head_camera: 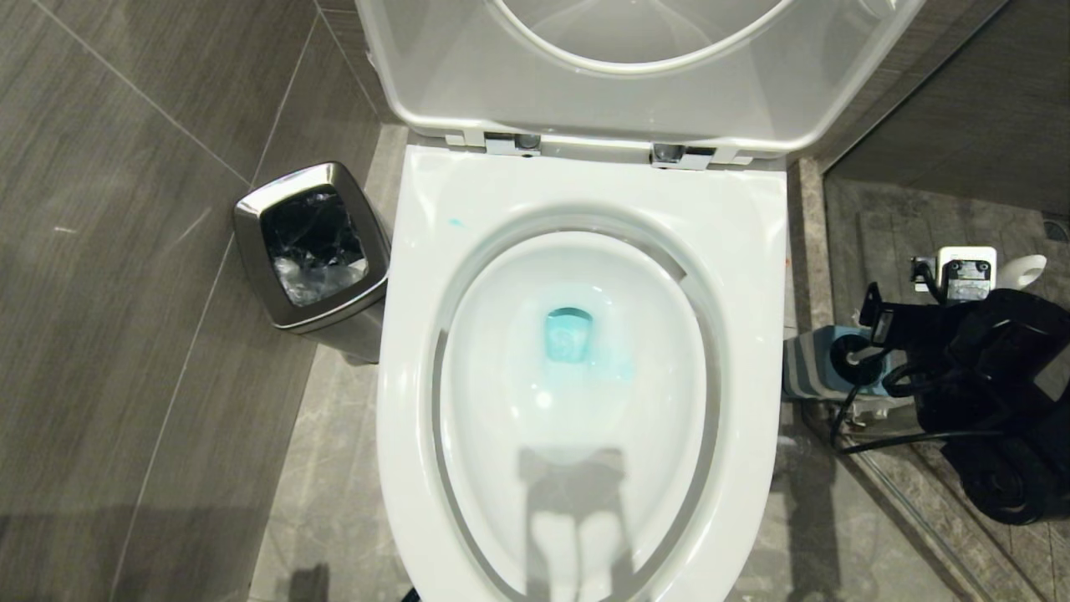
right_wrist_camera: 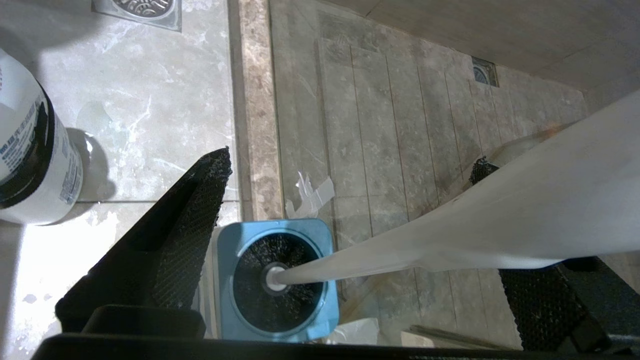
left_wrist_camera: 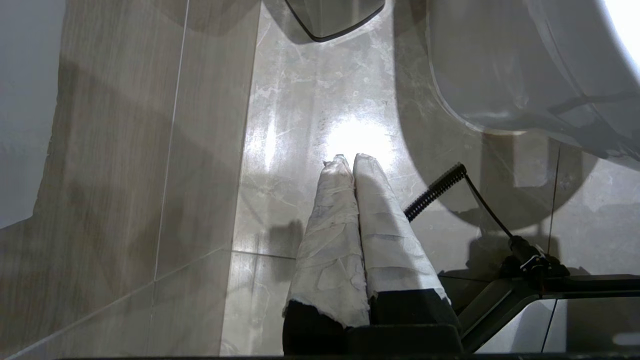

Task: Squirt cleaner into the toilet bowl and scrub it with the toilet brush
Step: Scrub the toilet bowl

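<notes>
A small square steel bin (head_camera: 313,251) stands on the floor against the grey tiled wall (head_camera: 125,251), lined with a dark bag that holds some crumpled clear plastic. A squat blue-and-grey square holder (right_wrist_camera: 277,280) sits on the marble floor (right_wrist_camera: 150,110) beside a raised stone threshold strip (right_wrist_camera: 255,125). A scrap of clear tape (right_wrist_camera: 312,192) lies just beyond the holder. A white bottle with a dark label band (right_wrist_camera: 30,150) stands nearby, and a square metal floor drain (right_wrist_camera: 137,9) lies further off.
</notes>
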Available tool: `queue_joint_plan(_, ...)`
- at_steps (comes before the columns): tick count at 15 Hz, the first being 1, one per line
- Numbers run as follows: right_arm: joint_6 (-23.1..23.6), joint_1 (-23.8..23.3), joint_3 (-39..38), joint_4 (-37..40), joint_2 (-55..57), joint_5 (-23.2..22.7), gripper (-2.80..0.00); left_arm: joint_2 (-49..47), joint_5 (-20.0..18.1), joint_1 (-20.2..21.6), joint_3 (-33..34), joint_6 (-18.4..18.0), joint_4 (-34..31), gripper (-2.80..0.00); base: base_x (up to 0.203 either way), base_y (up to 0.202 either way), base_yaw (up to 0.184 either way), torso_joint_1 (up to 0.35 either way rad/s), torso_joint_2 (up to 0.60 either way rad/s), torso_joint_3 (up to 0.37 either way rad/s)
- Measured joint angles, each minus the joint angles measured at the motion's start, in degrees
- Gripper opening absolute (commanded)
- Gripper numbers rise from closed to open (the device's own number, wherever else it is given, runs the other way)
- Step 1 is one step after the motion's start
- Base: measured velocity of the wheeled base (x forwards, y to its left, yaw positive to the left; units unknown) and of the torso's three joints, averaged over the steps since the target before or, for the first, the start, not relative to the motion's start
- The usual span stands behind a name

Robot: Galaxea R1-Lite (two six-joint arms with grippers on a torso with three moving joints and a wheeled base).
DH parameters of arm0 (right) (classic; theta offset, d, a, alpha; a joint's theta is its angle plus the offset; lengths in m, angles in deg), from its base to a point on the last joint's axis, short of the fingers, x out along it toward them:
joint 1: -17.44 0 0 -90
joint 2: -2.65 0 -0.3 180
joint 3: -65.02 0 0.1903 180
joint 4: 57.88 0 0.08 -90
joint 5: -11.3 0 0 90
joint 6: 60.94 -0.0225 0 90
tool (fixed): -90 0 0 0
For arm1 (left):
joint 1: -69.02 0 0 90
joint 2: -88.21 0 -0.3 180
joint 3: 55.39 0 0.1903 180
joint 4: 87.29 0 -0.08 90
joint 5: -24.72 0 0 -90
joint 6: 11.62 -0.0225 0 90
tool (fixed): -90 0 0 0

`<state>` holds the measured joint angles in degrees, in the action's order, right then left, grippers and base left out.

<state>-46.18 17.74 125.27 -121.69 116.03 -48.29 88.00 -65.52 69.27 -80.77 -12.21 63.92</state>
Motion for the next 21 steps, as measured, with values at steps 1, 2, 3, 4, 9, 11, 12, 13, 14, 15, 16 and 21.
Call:
queue_joint_plan(1,0.0,-0.1,-0.3,0.0,-0.2,-0.1,0.0,0.0,0.0,0.0,0.0,0.0,0.0,-2.8,0.0,0.0,0.0,0.0,0.0,0.0)
queue_joint_plan(2,0.0,-0.3,-0.5,0.0,-0.4,-0.1,0.0,0.0,0.0,0.0,0.0,0.0,0.0,-2.8,0.0,0.0,0.0,0.0,0.0,0.0)
queue_joint_plan(3,0.1,-0.5,-0.4,0.0,-0.4,-0.1,0.0,0.0,0.0,0.0,0.0,0.0,0.0,-2.8,0.0,0.0,0.0,0.0,0.0,0.0)
queue_joint_plan(4,0.1,-0.7,-0.4,0.0,-0.4,-0.1,0.0,0.0,0.0,0.0,0.0,0.0,0.0,-2.8,0.0,0.0,0.0,0.0,0.0,0.0)
queue_joint_plan(9,-0.2,-1.9,-0.2,0.0,0.0,-0.3,0.0,0.0,0.0,0.0,0.0,0.0,0.0,-2.8,0.0,0.0,0.0,0.0,0.0,0.0)
queue_joint_plan(11,-0.1,-2.3,-0.2,0.0,0.0,-1.1,0.0,0.0,0.0,0.0,0.0,0.0,0.0,-2.8,0.0,0.0,0.0,0.0,0.0,0.0)
queue_joint_plan(12,0.0,-2.4,-0.2,0.0,0.0,-1.2,0.0,0.0,0.0,0.0,0.0,0.0,0.0,-2.8,0.0,0.0,0.0,0.0,0.0,0.0)
queue_joint_plan(13,0.0,-2.4,-0.2,0.0,-0.1,-1.2,0.0,0.0,0.0,0.0,0.0,0.0,0.0,-2.8,0.0,0.0,0.0,0.0,0.0,0.0)
queue_joint_plan(14,0.0,-2.4,-0.3,0.0,-0.2,-1.2,-2.31,0.0,0.0,0.0,0.0,0.0,0.0,-2.8,0.0,0.0,0.0,0.0,0.0,0.0)
queue_joint_plan(15,0.0,-2.4,-0.3,0.0,-0.3,-1.2,-2.8,0.0,0.0,0.0,0.0,0.0,0.0,-2.8,0.0,0.0,0.0,0.0,0.0,0.0)
queue_joint_plan(16,0.0,-2.4,-0.3,0.0,-0.3,-1.2,-2.8,0.0,0.0,0.0,0.0,0.0,0.0,-2.8,0.0,0.0,0.0,0.0,0.0,0.0)
queue_joint_plan(21,2.8,-2.3,-0.7,0.0,-0.3,-1.2,-2.8,0.0,0.0,0.0,0.0,0.0,0.0,-2.8,0.0,0.0,0.0,0.0,0.0,0.0)
